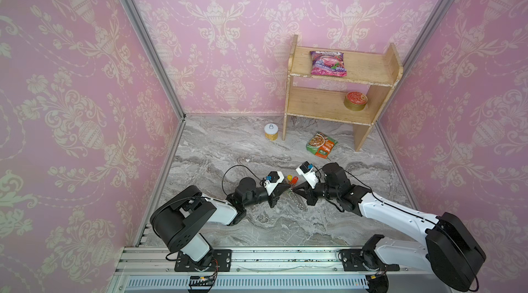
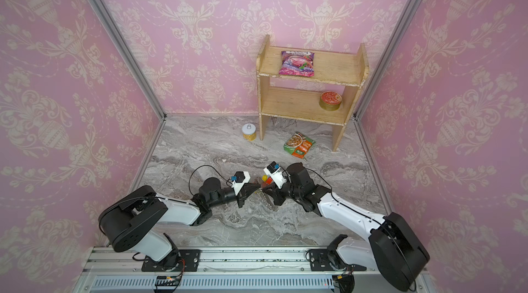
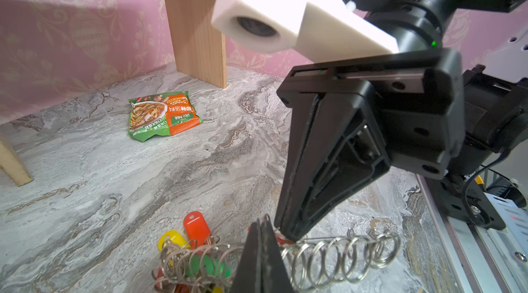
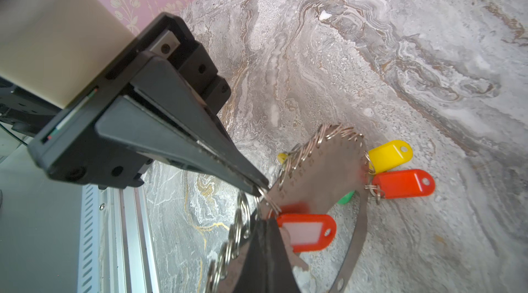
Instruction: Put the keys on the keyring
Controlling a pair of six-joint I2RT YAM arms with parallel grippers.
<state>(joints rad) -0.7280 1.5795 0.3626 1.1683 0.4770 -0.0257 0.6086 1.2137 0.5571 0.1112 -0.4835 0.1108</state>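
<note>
"On the marble table (image 1: 228,145), mid-way between the arms, what's that?"

"The keyring (image 4: 323,168), its chain stretched out. The left gripper (image 4: 261,190) is pinched tight on one ring. The right gripper (image 3: 287,235) is closed too, tip against the chain."

"And the keys (image 4: 403,184)?"

"Orange and yellow tags, just beside the band."

Behind the keyring (image 4: 323,168), a green tag (image 4: 346,197) is mostly hidden, and a red tag (image 4: 294,208) just beside it is blurred.
</note>
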